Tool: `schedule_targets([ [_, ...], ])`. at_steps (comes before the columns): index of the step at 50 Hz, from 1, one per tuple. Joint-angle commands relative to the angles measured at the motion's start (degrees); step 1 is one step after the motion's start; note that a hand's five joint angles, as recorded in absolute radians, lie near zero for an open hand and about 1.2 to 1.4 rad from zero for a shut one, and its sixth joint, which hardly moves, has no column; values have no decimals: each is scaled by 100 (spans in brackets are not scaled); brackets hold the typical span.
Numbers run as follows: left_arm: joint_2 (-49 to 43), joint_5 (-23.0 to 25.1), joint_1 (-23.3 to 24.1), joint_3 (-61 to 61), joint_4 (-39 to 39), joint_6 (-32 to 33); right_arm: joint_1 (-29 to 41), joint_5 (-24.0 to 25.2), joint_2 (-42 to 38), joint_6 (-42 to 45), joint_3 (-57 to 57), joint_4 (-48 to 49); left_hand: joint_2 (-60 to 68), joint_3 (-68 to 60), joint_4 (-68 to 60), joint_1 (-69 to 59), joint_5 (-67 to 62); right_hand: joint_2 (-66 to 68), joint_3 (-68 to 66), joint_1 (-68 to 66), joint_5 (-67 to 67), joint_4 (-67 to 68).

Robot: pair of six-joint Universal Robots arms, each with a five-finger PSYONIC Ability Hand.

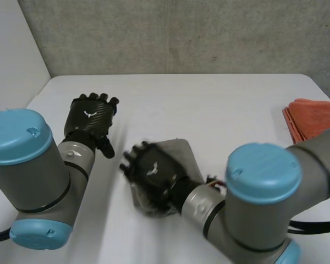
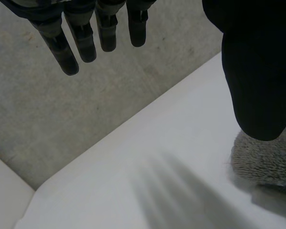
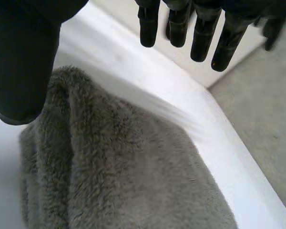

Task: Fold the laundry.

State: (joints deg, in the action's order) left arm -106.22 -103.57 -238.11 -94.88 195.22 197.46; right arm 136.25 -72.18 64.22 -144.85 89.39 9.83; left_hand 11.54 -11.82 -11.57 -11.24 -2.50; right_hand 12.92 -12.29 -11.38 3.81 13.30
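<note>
Grey towel (image 1: 184,157): mid-table, nearer the robot, in a flat, neatly folded rectangle, with the right hand right over it.
Left hand (image 1: 89,121): out at the left above bare table (image 1: 209,104), fingers straight and spread, thumb wide, holding nothing.
Left wrist view: here the fingers (image 2: 62,47) hang loose over empty white table, and a fluffy edge of the towel (image 2: 262,162) peeks out just beyond the thumb.
Right hand (image 1: 151,170): poised over the towel's near-left part, fingers relaxed and apart, nothing pinched; I can't tell whether the palm touches the pile.
Right wrist view: the fingers (image 3: 181,24) reach past the towel's far edge, thumb off to one side, and a rounded ridge runs through the towel (image 3: 124,176) under the palm, which the head view hides behind the hand.
Orange cloth (image 1: 313,118): far right edge, folded flat, well apart from the towel.
Step in hand: looks folded already, with the towel flat rather than loose.
Next move: I'd say the right hand needs to drop onto an edge and pinch it cleanly, with the left coming across to pin the other side.
</note>
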Motion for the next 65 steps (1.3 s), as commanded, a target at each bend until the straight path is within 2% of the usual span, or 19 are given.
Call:
schedule_targets([
  [1, -56, 512, 299, 198, -10, -435, -1126, -419, 688, -2151, -54, -86, -154, 182, 157, 124, 250, -292, 229, 138, -381, -330],
  [6, -161, 900, 554, 251, -63, -980, -1470, -384, 409, -2960, -421, -796, -132, 160, 136, 103, 229, -292, 229, 138, -381, -330],
  [11, -652, 856, 713, 364, -449, -1095, -1505, -437, -295, -2970, -870, -1351, -115, 143, 119, 86, 212, -292, 229, 138, -381, -330],
  [20, -1541, 452, 731, 778, -1451, -1043, -1479, -437, -1140, -2865, -1301, -1616, -99, 126, 102, 69, 195, -292, 229, 138, -381, -330],
  [30, -1718, 417, 696, 857, -1716, -1016, -1488, -569, -1184, -2109, -1205, -1651, -99, 126, 102, 69, 195, -200, 137, 46, -289, -238],
  [38, -1182, 496, 696, 1050, -1689, -613, -1444, -824, -622, -1819, -749, -1160, -154, 182, 157, 124, 250, -283, 220, 130, -373, -321],
  [42, -743, 697, 652, 1243, -1663, -401, -1444, -833, -25, -1652, -231, -668, -154, 182, 157, 124, 250, -292, 229, 138, -381, -330],
  [46, -295, 1189, 555, 1481, -1672, -392, -1321, -850, 555, -1529, 411, -193, -115, 143, 119, 86, 212, -292, 229, 138, -381, -330],
  [49, -4, 1804, 476, 1657, -1724, -401, -1154, -868, 872, -1467, 921, 97, -115, 143, 119, 86, 212, -292, 229, 138, -381, -330],
  [50, 83, 2153, 441, 1753, -1742, -410, -1084, -859, 925, -1441, 1139, 194, -115, 143, 119, 86, 212, -292, 229, 138, -381, -330],
  [54, 146, 2718, 327, 1920, -1943, -445, -943, -850, 934, -1406, 1562, 405, -115, 143, 119, 86, 212, -292, 229, 138, -381, -330],
  [59, 111, 2825, 203, 2131, -2348, -550, -890, -850, 820, -1397, 1818, 783, -115, 143, 119, 86, 212, -292, 229, 138, -381, -330],
  [65, 84, 2834, 168, 2149, -2401, -726, -750, -859, 434, -1327, 1819, 1205, -115, 143, 119, 86, 212, -292, 229, 138, -381, -330],
])
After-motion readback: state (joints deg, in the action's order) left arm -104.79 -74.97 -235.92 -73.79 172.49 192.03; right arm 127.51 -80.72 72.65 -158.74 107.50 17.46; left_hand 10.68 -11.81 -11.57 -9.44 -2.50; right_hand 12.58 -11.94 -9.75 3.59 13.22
